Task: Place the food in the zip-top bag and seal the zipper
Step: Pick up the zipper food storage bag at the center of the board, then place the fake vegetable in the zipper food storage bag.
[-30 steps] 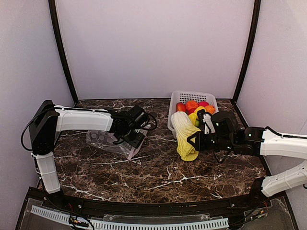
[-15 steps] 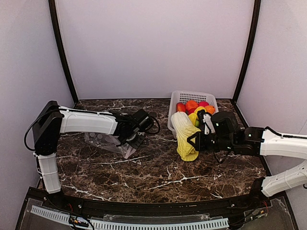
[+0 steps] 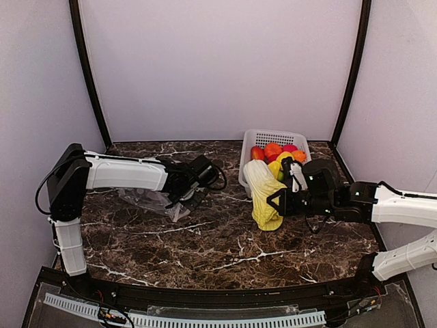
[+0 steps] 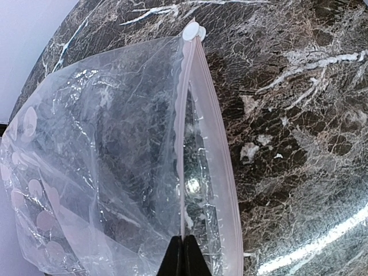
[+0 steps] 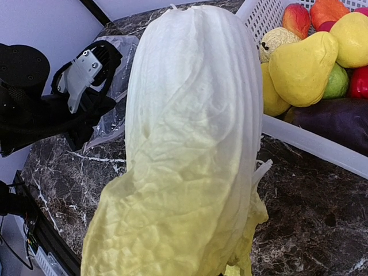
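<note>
Counted at that moment: one clear bag (image 4: 103, 161); one white basket (image 3: 273, 135); one pale cabbage (image 5: 190, 144). Inside the basket there were one yellow pear (image 5: 302, 66) and one purple eggplant (image 5: 333, 118); the remaining fruits overlapped and could not be counted.

We see a dark brown table (image 3: 225, 246) veined white. The basket (image 3: 273, 135) is white lattice. Inside it are a yellow pear (image 5: 302, 66), a dark purple eggplant (image 5: 339, 118), and red, orange and green fruits (image 3: 273, 149). Beside the basket, the cabbage (image 5: 190, 144) fades from white to yellow-green. Well apart from the basket, the bag (image 4: 103, 172) is clear with pale pink dots, and its zipper (image 4: 201, 144) is pinkish.
</note>
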`<state>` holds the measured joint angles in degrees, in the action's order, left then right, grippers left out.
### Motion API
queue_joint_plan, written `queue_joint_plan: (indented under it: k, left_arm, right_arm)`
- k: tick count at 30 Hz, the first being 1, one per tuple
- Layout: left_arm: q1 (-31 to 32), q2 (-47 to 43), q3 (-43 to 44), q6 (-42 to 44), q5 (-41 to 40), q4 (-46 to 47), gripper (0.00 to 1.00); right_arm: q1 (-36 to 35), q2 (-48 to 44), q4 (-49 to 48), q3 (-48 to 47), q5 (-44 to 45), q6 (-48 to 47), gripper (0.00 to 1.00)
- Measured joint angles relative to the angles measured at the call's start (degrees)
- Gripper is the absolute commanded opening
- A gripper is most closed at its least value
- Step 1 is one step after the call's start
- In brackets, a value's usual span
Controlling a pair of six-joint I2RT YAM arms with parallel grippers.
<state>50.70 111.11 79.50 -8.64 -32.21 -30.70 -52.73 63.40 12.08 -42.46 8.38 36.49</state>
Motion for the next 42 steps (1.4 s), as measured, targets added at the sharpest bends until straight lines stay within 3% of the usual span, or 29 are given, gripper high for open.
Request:
queue_joint_plan:
  k: [9,15,22,42]
  left_arm:
    - [0.0,-6.34,-0.31,0.35,2.89,0.92,0.01]
    - [0.0,-14.78,-0.37,1.36,9.2,2.32,0.01]
    - [0.0,-15.76,-0.37,4.04,18.32,2.21,0.01]
    - [-4.74,-20.11,-7.52,2.54,38.25,9.05,0.01]
  right_arm:
    - [1.11,0.02,-0.04,-0.09,-10.54,-3.04,0.0]
    - [1.16,2.86,0.09,-2.99,-20.39,-5.33,0.0]
    - [1.18,4.35,-0.02,-8.44,-27.98,-7.34,0.0]
    - [1.53,11.21,-4.9,-8.41,-29.73,-6.36,0.0]
